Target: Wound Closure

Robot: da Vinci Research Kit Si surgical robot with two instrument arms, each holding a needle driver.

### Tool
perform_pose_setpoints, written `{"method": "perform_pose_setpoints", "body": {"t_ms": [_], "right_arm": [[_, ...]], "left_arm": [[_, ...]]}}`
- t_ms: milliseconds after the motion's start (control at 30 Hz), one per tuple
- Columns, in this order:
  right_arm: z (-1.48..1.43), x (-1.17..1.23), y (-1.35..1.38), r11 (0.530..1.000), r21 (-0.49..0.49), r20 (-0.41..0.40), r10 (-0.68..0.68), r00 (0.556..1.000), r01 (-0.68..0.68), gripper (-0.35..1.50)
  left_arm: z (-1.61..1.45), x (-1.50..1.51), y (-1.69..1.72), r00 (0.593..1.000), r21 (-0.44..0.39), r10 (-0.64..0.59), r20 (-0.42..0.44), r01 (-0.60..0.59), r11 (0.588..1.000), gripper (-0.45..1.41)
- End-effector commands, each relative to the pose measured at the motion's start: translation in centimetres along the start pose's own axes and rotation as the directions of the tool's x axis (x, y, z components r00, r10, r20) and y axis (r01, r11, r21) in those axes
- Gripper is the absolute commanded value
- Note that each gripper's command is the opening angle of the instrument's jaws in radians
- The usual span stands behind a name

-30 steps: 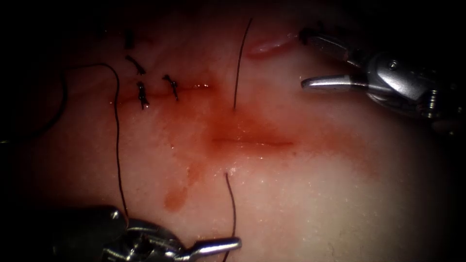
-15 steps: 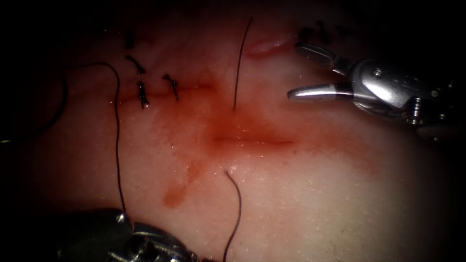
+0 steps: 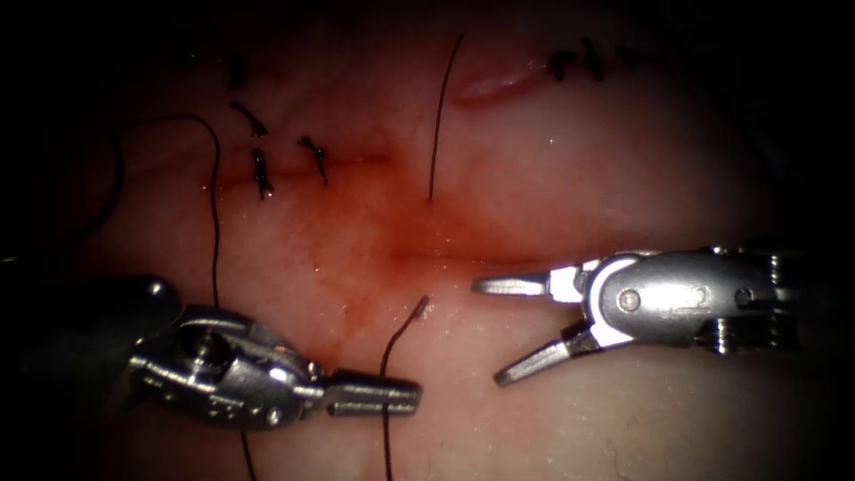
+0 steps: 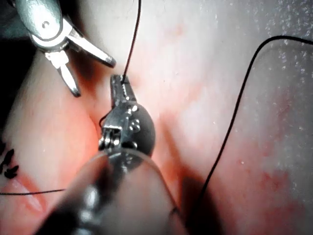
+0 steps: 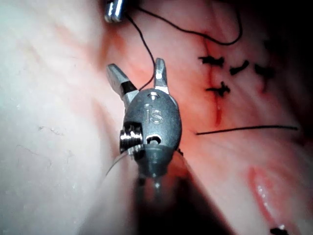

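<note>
Your left tool [image 3: 405,396] is lying low on the tissue [image 3: 623,160], below the cut [image 3: 463,260], with its jaws closed on the thread [image 3: 392,343] where that strand is running down from its exit point just under the cut. In your left wrist view the same tool [image 4: 119,84] is pinching the thread [image 4: 133,39] right at its tip, the strand leading straight away from the jaws.

Your right tool [image 3: 490,330] is sitting just right of that strand, jaws spread wide and holding nothing: one jaw is pointing left along the lower edge of the cut, the other is angling down and left. Your right wrist view is showing the right tool [image 5: 138,72] with jaws parted in a V, the thread [image 5: 142,44] passing between them without being gripped.

I cannot make out the needle in any view, so I cannot tell you where it is.

Another run of thread [image 3: 443,116] is rising from the tissue above the cut, and a long loop [image 3: 214,232] is trailing down the left side. Red fluid [image 3: 419,236] is pooling around the cut and staining the tissue below it. Finished stitches [image 3: 260,174] are sitting on the closed part of the cut at the left, and more dark knots [image 3: 574,64] are lying near the far edge.
</note>
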Motion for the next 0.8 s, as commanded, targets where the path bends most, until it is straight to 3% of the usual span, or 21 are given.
{"method": "perform_pose_setpoints", "body": {"t_ms": [33, 233, 267, 500, 533, 567, 633, 667, 700, 800], "right_arm": [[0.27, 0.14, 0.01, 1.000, -0.008, -0.012, -0.025, 1.000, 0.025, 0.94], [0.45, 0.09, 0.05, 0.993, -0.067, 0.042, -0.097, 0.994, 0.100, 1.03], [0.45, 0.05, 0.13, 0.986, -0.112, 0.079, -0.116, 0.990, 0.124, 1.04], [0.53, 0.09, 0.19, 0.978, -0.168, 0.053, -0.117, 0.992, 0.124, 0.96], [0.61, 0.08, 0.16, 0.976, -0.173, 0.058, -0.126, 0.990, 0.135, 0.84], [0.61, 0.08, 0.16, 0.976, -0.173, 0.058, -0.126, 0.990, 0.135, 0.84], [0.65, 0.06, 0.14, 0.975, -0.176, 0.061, -0.130, 0.990, 0.139, 0.47], [0.66, 0.05, 0.13, 0.974, -0.176, 0.062, -0.137, 0.989, 0.146, 0.22], [0.66, 0.04, 0.13, 0.972, -0.172, 0.059, -0.149, 0.987, 0.157, -0.35], [0.65, 0.03, 0.17, 0.968, -0.172, 0.064, -0.176, 0.982, 0.185, -0.35]], "left_arm": [[0.07, -0.06, -0.05, 1.000, 0.003, 0.003, 0.000, -0.003, 1.000, -0.45], [0.06, -0.11, -0.05, 1.000, 0.003, 0.001, 0.004, -0.001, 1.000, -0.45], [0.06, -0.12, -0.04, 1.000, 0.004, 0.001, 0.006, -0.001, 1.000, -0.45], [0.11, -0.14, -0.03, 1.000, 0.005, 0.001, 0.011, -0.001, 1.000, -0.45], [0.11, -0.15, -0.03, 1.000, 0.005, 0.001, 0.012, -0.002, 1.000, -0.45], [0.11, -0.15, -0.03, 1.000, 0.005, 0.001, 0.012, -0.002, 1.000, -0.45], [0.11, -0.15, -0.03, 1.000, 0.006, 0.001, 0.012, -0.001, 1.000, -0.45], [0.11, -0.15, -0.03, 1.000, 0.006, 0.001, 0.013, -0.001, 1.000, -0.45], [0.11, -0.16, -0.03, 1.000, 0.006, 0.001, 0.013, -0.001, 1.000, -0.45], [0.11, -0.15, -0.03, 1.000, 0.006, 0.001, 0.013, -0.001, 1.000, -0.45]]}}
